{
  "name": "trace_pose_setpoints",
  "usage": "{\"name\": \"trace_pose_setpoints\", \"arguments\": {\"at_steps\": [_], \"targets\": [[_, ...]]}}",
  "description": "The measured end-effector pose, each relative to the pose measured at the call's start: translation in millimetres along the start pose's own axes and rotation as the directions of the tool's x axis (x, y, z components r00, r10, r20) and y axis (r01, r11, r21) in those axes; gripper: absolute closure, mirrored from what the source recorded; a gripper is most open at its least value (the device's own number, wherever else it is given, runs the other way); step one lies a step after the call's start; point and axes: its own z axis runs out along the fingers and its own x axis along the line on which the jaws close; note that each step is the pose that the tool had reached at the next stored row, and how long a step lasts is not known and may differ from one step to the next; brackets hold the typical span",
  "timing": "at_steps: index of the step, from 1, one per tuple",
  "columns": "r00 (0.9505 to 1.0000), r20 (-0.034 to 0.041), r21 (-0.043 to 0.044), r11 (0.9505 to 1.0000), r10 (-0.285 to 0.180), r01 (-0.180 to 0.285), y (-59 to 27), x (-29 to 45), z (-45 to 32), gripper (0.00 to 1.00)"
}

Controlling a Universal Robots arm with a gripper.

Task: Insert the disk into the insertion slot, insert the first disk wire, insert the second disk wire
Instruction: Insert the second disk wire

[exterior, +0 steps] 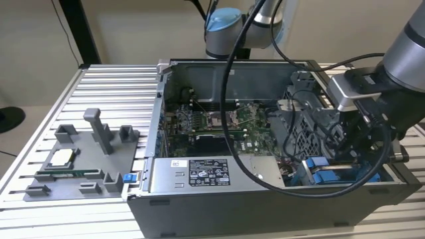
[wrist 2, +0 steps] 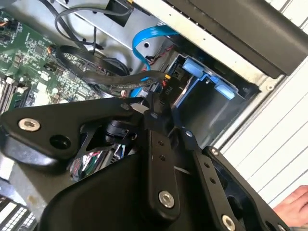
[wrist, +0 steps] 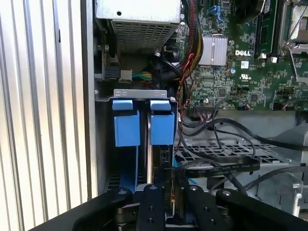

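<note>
Down at the exterior view's right end of the open computer case (exterior: 265,199), the tool (wrist: 172,192) reaches into the slot (wrist: 143,122), where two blue latch tabs stand side by side. Its two fingers (wrist 2: 161,159) are opening at a dark wire connector (wrist 2: 163,94) at the seated disk (wrist: 161,161). One blue cable (wrist 2: 144,41) loops nearby. One hand (wrist 2: 293,207) rests on the worktop (exterior: 106,89).

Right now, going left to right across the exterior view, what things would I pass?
Grey fixture tray with small parts → blue clip at the case's corner → silver power supply box with its sticker → green motherboard → blue drive bay tabs → robot's gripper reaching into the case.
</note>
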Motion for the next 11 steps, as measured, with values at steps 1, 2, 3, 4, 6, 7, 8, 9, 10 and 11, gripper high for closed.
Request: {"name": "trace_pose_setpoints", "arguments": {"at_steps": [1,2,3,4,6,7,8,9,10,11], "targets": [[1.0000,-0.0004,0.0000,1.0000,0.000,0.000,-0.4,-0.6,-4.8,0.00],[1.0000,-0.0001,0.0000,1.0000,0.000,0.000,-0.7,-1.2,-8.9,0.00],[1.0000,-0.0005,0.0000,1.0000,0.000,0.000,-1.1,-1.9,-13.8,0.00],[1.0000,-0.0003,0.0000,1.0000,0.000,0.000,-1.5,-2.4,-17.9,0.00],[1.0000,-0.0003,0.0000,1.0000,0.000,0.000,-2.3,-3.6,-26.4,0.00],[1.0000,-0.0004,0.0000,1.0000,0.000,0.000,-2.5,-3.9,-28.6,0.00],[1.0000,-0.0002,0.0000,1.0000,0.000,0.000,-2.5,-3.9,-29.1,0.00],[1.0000,-0.0002,0.0000,1.0000,0.000,0.000,-2.5,-3.9,-29.0,0.00],[1.0000,-0.0003,0.0000,1.0000,0.000,0.000,-2.5,-3.9,-29.0,0.00],[1.0000,-0.0004,0.0000,1.0000,0.000,0.000,-2.5,-3.9,-29.0,0.00]]}}
